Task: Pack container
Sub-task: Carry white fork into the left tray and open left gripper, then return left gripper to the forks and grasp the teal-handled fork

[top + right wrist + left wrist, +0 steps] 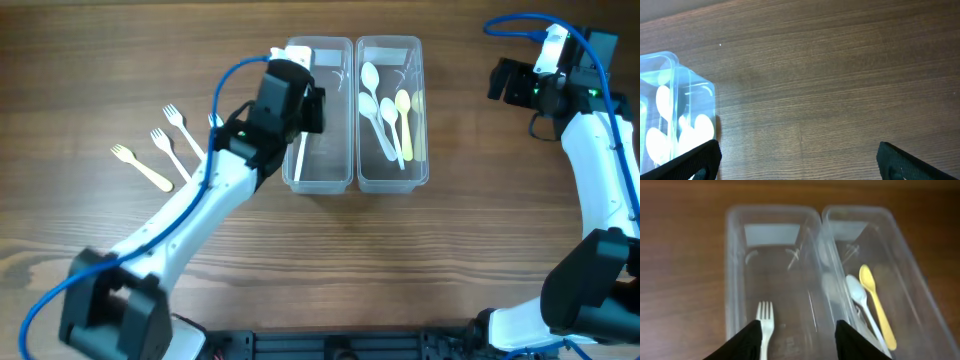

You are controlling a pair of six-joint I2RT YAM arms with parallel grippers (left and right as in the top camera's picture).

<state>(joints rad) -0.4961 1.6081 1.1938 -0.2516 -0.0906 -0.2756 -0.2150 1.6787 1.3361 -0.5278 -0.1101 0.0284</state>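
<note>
A clear plastic twin container [354, 150], made of two long round-cornered tubs joined side by side, is seen at the middle of the far half of a brown wood-grain counter [450, 260]. The left hand [797, 345] is held over the far half of the left tub, its two dark fingers [747, 341] spread apart with nothing pinched between them. A single white plastic fork [765, 325] is seen lying lengthwise on the floor of that tub, tines pointing toward the far end; whether it is touched by the left finger cannot be told. The right tub is filled with several white plastic spoons [375, 100] and one yellow plastic spoon [403, 110], laid along its length and overlapping. Four plastic forks [168, 150], one cream and three white, are left in a slanted row on the counter, to the left of the container and apart from it. The right hand [800, 165] is held above bare wood well to the right of the container, its fingers spread wide and empty, with only a corner of the spoon tub caught at the edge of its wrist view.
</note>
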